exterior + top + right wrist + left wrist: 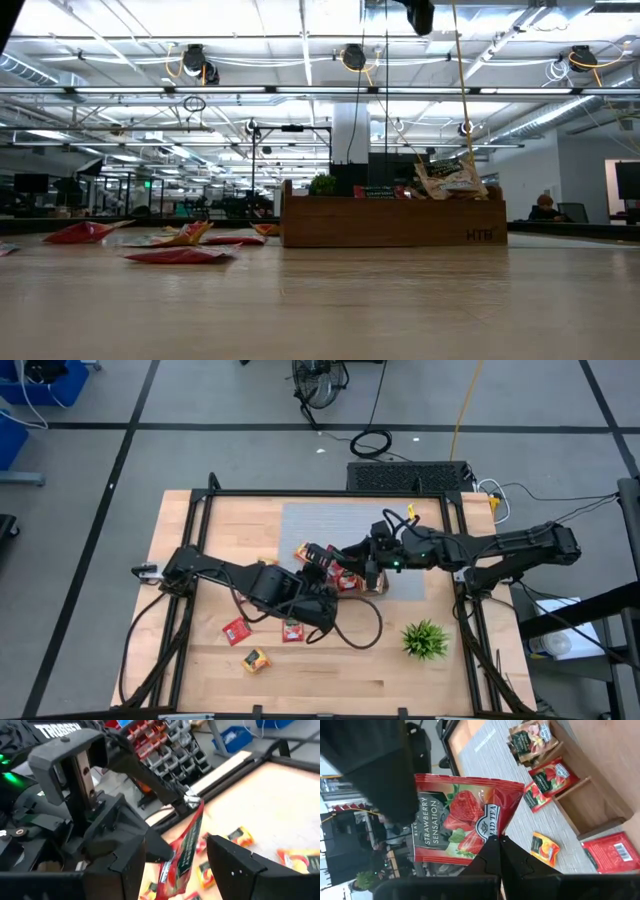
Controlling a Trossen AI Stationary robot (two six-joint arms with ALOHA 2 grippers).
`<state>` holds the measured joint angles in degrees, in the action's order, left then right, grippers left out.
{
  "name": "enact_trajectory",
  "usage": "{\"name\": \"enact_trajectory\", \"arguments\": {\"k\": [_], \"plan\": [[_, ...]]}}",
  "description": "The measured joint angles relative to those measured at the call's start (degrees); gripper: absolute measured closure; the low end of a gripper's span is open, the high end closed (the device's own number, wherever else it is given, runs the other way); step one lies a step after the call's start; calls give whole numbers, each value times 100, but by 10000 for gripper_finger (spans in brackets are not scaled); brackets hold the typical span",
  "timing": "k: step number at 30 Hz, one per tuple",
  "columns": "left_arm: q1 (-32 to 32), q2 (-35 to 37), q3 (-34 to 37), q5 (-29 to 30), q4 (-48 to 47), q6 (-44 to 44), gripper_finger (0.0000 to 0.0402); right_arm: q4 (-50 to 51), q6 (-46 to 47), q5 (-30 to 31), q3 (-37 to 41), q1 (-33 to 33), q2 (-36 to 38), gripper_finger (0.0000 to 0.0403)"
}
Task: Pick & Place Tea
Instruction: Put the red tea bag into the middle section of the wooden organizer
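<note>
Red strawberry sachet (465, 822) is what you have pinched in your left gripper (495, 845), lifted off the table, its fingers clenched on the packet's lower edge. Your right gripper (192, 865) has its fingers spread on either side of that same sachet, apparently not yet gripping it, so this looks like a handover near the wooden tray (392, 222).

By my reading you are partway through: several sachets already sit in the tray (547, 777), and at least one compartment shows bare. Left to collect are the loose ones on the table, among them two red sachets (237, 630) and an orange-yellow one (255, 659) on the left arm's side.

Both arms crowd the tray in the high view, hiding part of it. A spiky green plant (425, 639) stands well clear of the work.
</note>
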<state>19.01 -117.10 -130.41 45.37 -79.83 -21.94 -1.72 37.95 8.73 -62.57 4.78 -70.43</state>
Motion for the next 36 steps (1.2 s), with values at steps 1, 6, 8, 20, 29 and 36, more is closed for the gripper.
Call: {"name": "enact_trajectory", "arguments": {"k": [1,6,8,20,29,36], "plan": [[15,-2,0,6,4,-23,401,76,26,6,0,0,0,206],[109,0,0,-24,17,-299,401,64,86,6,0,-28,-2,206],[157,0,0,-40,21,-489,401,79,224,-5,0,-33,0,207],[225,0,0,-243,43,-1060,401,127,684,-1040,0,-225,-33,284],[220,0,0,-323,43,-1036,401,304,496,-1197,0,-225,-33,395],[146,0,0,-1049,71,-215,386,514,268,-1452,0,-290,44,402]]}}
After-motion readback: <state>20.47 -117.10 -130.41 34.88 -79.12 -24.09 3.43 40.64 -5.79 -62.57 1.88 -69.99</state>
